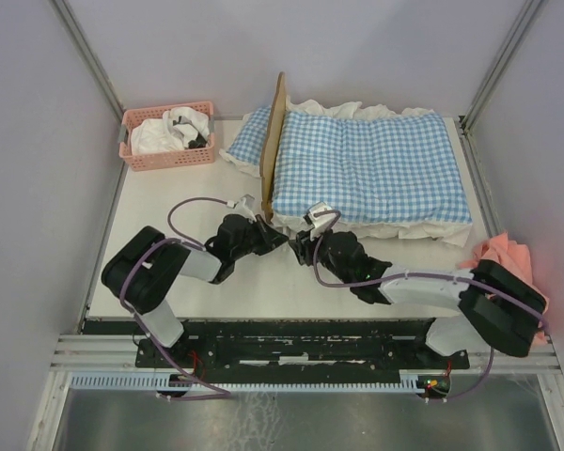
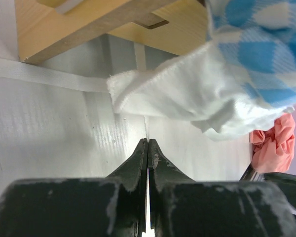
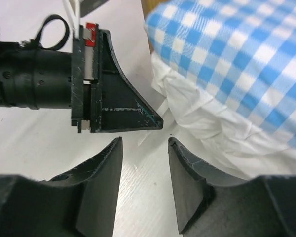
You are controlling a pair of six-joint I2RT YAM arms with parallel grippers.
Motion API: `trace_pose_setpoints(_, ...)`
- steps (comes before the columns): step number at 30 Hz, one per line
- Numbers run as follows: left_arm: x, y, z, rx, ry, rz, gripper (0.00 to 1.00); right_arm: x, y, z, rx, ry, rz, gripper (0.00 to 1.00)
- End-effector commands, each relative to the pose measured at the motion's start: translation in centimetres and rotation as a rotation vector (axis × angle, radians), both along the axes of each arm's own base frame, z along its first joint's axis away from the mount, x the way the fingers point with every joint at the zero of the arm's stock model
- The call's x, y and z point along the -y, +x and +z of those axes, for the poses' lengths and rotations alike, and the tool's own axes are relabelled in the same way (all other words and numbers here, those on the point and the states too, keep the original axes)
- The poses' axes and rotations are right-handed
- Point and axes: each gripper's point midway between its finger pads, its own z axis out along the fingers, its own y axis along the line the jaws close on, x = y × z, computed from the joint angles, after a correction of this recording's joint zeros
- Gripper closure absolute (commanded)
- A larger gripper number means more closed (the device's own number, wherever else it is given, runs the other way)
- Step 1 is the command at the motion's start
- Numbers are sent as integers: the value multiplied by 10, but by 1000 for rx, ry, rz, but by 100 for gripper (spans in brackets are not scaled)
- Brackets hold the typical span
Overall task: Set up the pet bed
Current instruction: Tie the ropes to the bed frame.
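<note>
The pet bed (image 1: pixel 275 132) stands at the back middle of the table, its light-wood headboard upright on the left. A blue-white gingham quilt (image 1: pixel 367 164) with a white ruffle covers its base. My left gripper (image 1: pixel 280 236) lies low at the bed's near left corner, shut on a thin white strap (image 2: pixel 148 144). Just ahead of it are the wooden frame (image 2: pixel 89 24) and a ruffle corner (image 2: pixel 187 94). My right gripper (image 1: pixel 299 246) faces it tip to tip. It stands open over bare table (image 3: pixel 144 143), beside the ruffle (image 3: pixel 207 123).
A pink plastic basket (image 1: pixel 166 136) holding white cloth sits at the back left. A gingham pillow (image 1: pixel 249 141) leans behind the headboard. A crumpled pink cloth (image 1: pixel 503 254) lies at the table's right edge, near the right arm's base.
</note>
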Motion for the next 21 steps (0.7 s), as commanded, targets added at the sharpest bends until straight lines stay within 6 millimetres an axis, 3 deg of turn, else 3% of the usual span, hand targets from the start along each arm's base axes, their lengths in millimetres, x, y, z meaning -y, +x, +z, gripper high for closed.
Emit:
trace_pose_setpoints(1, 6, -8, 20, 79, -17, -52, 97, 23, -22, 6, -48, -318, 120, 47)
trace_pose_setpoints(6, 5, -12, 22, 89, -9, -56, 97, 30, -9, 57, 85, -517, 184, 30)
trace_pose_setpoints(9, 3, -13, 19, 85, 1, -42, 97, 28, 9, 73, 163, -629, 187, 26)
trace_pose_setpoints(11, 2, -13, 17, 82, 8, -31, 97, 20, 22, 78, 199, -685, 211, 26)
trace_pose_setpoints(18, 2, -7, 7, 66, 38, -22, 97, -3, 65, 62, 258, -862, 240, 26)
trace_pose_setpoints(21, 1, -9, 5, 63, 42, -23, 97, -3, 82, 58, 289, -912, 196, 26)
